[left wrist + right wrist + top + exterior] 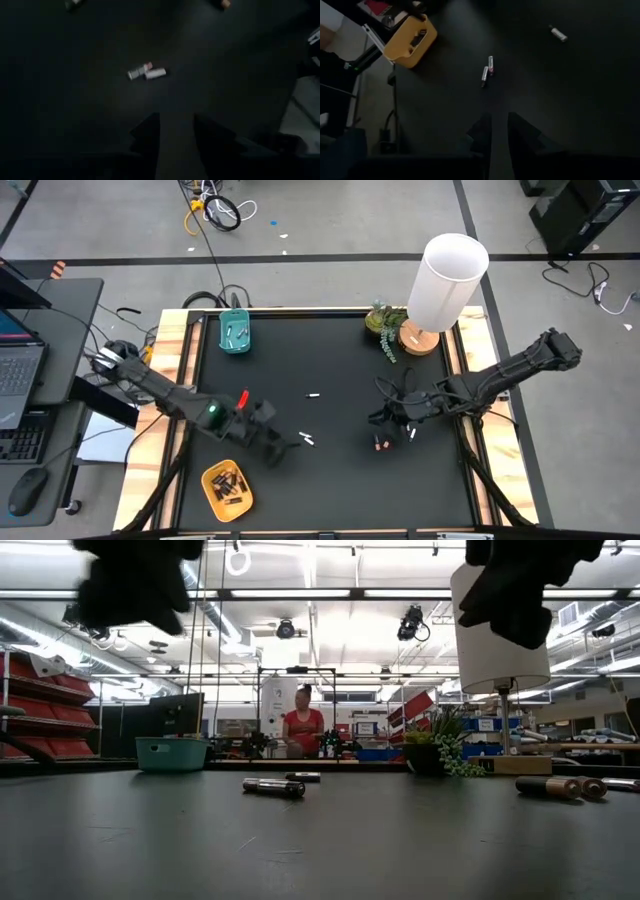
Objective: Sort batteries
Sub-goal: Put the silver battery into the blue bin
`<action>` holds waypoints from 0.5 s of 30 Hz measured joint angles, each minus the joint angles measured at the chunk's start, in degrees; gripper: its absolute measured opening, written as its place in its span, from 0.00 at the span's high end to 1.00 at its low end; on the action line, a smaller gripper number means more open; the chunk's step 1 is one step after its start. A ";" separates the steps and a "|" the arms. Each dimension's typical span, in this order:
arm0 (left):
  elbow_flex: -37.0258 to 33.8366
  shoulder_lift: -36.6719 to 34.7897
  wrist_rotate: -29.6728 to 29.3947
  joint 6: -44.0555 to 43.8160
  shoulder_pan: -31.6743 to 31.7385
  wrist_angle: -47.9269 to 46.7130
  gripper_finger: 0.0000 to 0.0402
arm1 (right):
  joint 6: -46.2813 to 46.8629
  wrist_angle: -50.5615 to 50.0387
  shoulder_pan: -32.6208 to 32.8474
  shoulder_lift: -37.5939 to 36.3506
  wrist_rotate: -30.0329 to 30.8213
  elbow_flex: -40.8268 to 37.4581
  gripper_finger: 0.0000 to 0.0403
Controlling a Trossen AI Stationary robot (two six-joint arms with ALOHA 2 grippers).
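Left to right: yellow oval plastic tray (227,487) at the near left holds several dark cells; teal rectangular plastic tray (235,333) at the far left holds a few pale ones

left gripper (283,448) hovers just short of a touching pair of small silvery-white cylinder batteries (308,439), one with a reddish end; in its wrist view the fingers (150,132) stand parted with nothing between them: released, empty

one more pale battery (313,395) lies alone mid-table

right gripper (385,420) hangs above the mat; its wrist view shows a narrow empty gap between the fingers, so slightly apart, grasping nothing. Just below it two dark batteries with red-orange ends (379,445) and a pale cell (411,434) lie on the black table mat (340,480)

Handling, my read: cells are light, rigid, smooth metal, round, so they'll roll or squirt out if pinched off-centre. Grip across the barrel at mid-length, jaws square to the axis. The touching pair will need care: closing on one likely nudges the other
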 joint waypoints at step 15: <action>0.00 2.27 7.05 32.25 22.58 4.22 0.66 | 5.93 1.46 5.27 0.00 7.05 0.00 0.89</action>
